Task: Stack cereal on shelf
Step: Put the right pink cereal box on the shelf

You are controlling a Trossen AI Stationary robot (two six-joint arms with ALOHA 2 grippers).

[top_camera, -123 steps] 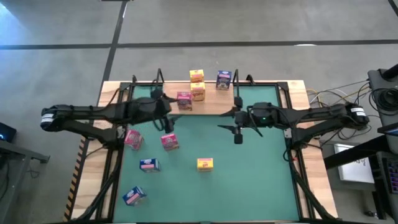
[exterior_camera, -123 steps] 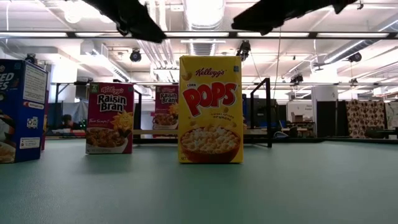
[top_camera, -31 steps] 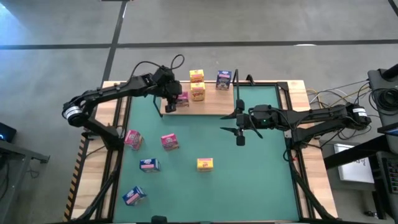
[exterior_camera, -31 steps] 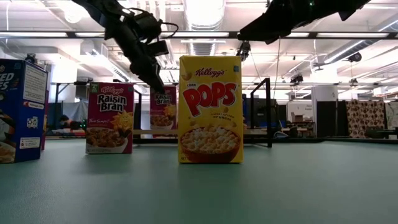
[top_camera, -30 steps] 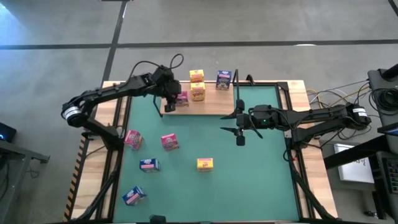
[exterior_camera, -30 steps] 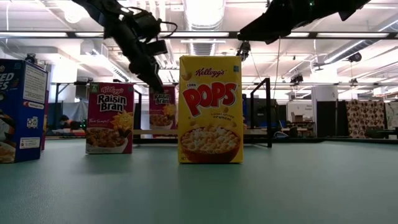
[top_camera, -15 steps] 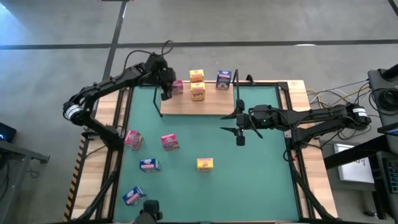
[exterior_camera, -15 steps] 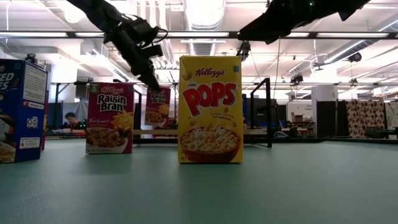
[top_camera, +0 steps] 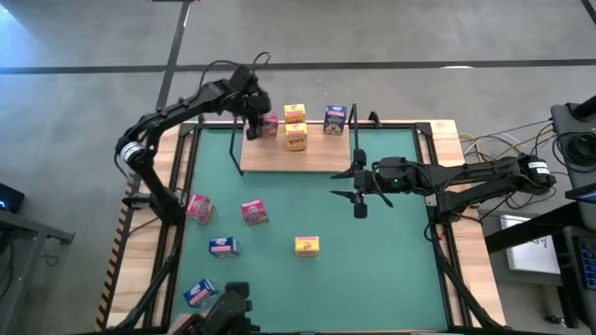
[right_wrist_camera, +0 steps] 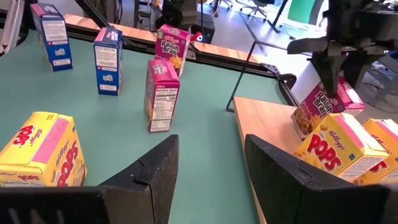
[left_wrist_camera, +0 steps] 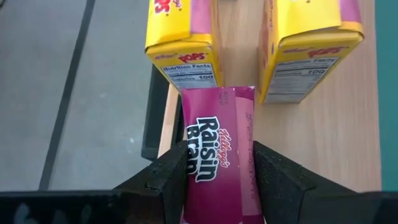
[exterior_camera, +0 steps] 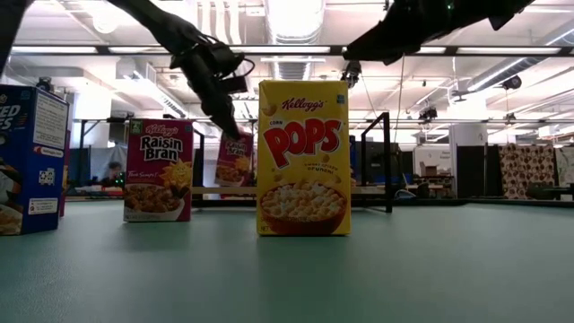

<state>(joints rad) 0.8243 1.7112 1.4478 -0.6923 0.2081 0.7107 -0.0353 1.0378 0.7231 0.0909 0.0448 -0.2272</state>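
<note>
A pink Raisin Bran box is clamped between the two dark fingers of the left gripper, as seen in the left wrist view. The box is tilted and held over the far left end of the shelf; whether its bottom edge touches the board cannot be told. Just beside it, two yellow Pops boxes are stood on the shelf, one behind the other, and a blue box is seen further right at the shelf's far edge. A black wire bracket is seen upright at the shelf's right end.

The right gripper is held above the green mat, near the shelf's right front corner, with its jaws apart and nothing between them. In the right wrist view its fingers are seen spread over the mat and the shelf's edge.

The remaining cereal is scattered on the mat, well apart from the shelf: two pink boxes and left of centre, a yellow box near the middle, a blue box beside it to the left, and another blue box near the front left corner. All are stood upright in the low view, where they can be seen.

A dark shape is seen at the front edge of the table; what it is cannot be told.
</note>
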